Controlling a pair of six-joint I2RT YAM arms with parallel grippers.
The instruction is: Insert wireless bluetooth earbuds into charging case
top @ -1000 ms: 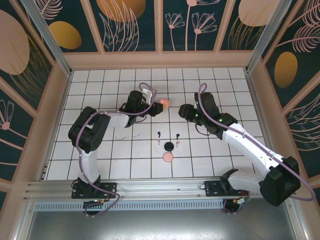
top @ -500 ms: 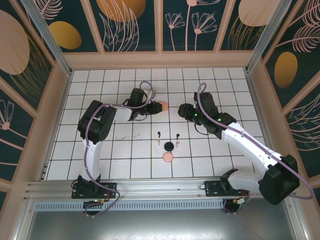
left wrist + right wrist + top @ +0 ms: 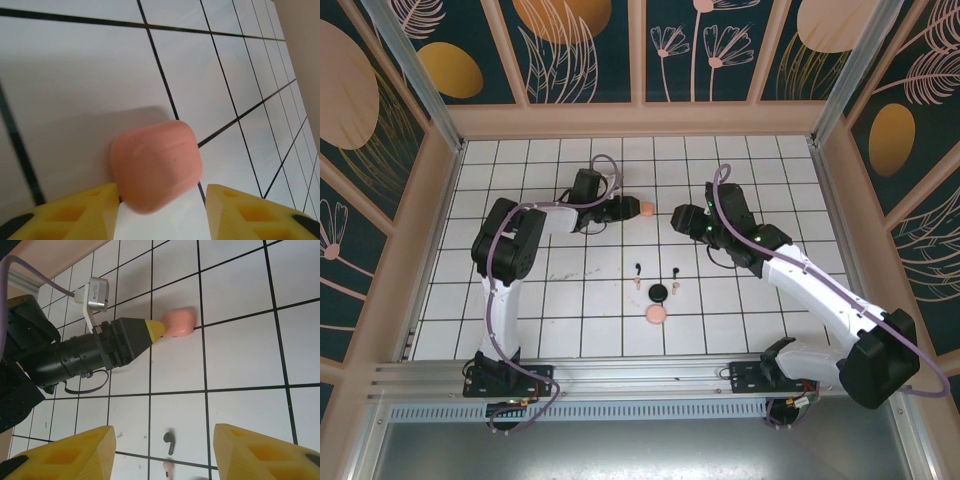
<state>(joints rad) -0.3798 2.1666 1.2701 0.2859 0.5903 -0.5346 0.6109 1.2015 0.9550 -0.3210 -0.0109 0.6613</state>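
Left gripper (image 3: 162, 207): jaws spread beside salmon-pink rounded plastic charging case (image 3: 156, 162), not pinching it. Right gripper (image 3: 162, 437): spread, empty. Small black short-stemmed earbud (image 3: 170, 444) lies loose on white tiled table (image 3: 520, 300). Insertion judged not begun

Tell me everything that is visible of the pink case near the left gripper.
The pink case is a smooth pebble shape with rounded corners, salmon pink, matte like plastic, and looks shut. It lies on the white tiled table, over a dark grout line, between the yellow fingertips of the open left gripper. Whether they touch it is unclear.
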